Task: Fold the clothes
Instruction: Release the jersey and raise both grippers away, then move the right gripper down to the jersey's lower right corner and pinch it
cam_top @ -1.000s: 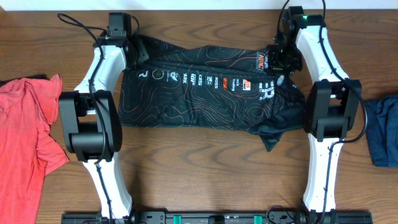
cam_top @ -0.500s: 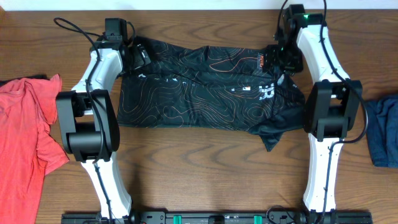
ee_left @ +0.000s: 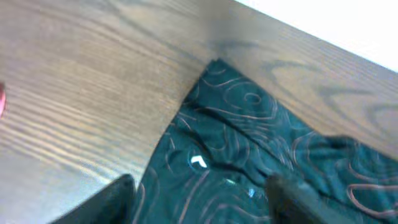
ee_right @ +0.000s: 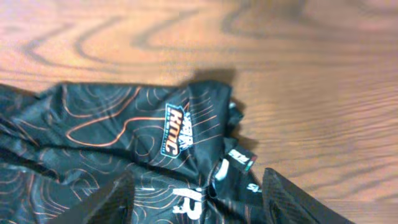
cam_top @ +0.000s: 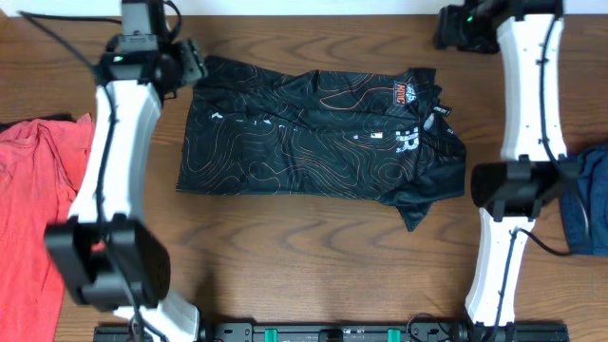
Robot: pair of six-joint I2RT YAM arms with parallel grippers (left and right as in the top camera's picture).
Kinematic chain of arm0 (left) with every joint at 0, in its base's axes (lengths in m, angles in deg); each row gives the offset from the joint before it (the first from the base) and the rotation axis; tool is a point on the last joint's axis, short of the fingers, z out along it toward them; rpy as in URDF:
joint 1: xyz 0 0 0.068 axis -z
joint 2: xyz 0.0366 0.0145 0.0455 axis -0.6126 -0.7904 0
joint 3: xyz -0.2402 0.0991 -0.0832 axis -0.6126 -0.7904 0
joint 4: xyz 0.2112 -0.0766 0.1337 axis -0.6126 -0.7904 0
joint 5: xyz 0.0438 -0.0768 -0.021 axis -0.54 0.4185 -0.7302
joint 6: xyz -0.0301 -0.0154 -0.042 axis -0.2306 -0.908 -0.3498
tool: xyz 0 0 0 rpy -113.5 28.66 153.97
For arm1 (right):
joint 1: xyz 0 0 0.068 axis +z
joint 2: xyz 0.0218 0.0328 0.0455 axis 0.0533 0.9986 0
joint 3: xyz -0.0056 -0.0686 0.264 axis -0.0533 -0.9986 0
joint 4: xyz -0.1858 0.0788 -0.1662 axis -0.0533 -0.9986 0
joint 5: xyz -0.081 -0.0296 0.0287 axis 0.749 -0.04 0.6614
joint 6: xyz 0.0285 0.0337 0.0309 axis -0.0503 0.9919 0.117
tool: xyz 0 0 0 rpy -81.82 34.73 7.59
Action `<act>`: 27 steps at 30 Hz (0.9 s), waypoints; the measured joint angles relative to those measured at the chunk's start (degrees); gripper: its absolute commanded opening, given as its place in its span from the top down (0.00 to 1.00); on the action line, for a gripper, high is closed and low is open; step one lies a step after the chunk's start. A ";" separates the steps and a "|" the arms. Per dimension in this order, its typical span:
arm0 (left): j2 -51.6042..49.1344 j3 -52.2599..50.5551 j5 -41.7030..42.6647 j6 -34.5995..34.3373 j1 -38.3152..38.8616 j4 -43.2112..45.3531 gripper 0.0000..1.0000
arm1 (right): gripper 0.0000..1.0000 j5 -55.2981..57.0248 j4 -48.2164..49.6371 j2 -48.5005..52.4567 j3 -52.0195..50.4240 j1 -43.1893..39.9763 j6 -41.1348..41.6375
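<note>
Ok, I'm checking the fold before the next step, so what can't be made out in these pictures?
Jersey underside: overhead, hidden by its own folded cloth.
Lettering: overhead, too small to read.
Red garment: overhead, cut off by the left edge.
Blue garment: overhead, cut off by the right edge.
Left gripper: left wrist, blurred, fingers cut off by the bottom edge.
</note>
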 measured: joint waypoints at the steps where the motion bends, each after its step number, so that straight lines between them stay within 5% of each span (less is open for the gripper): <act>1: 1.05 0.07 -0.09 0.28 0.00 -0.72 0.47 | 0.41 0.42 -0.04 -0.87 0.17 -0.20 0.11; 4: 3.72 0.07 -0.35 1.40 0.00 -3.80 0.56 | 0.40 2.97 -1.66 -3.69 0.42 -0.15 0.31; 12: 16.41 -4.63 -1.60 2.43 0.00 -6.71 0.57 | 0.40 8.90 -8.37 -10.93 0.50 3.78 0.87; 20: 34.21 -23.34 -2.86 2.40 0.00 -0.85 0.56 | 0.34 19.34 -12.35 -14.05 0.70 16.15 5.86; 27: 39.12 -38.58 -2.86 1.86 0.00 1.51 0.56 | 0.33 20.06 -12.33 -15.19 -5.09 23.85 10.47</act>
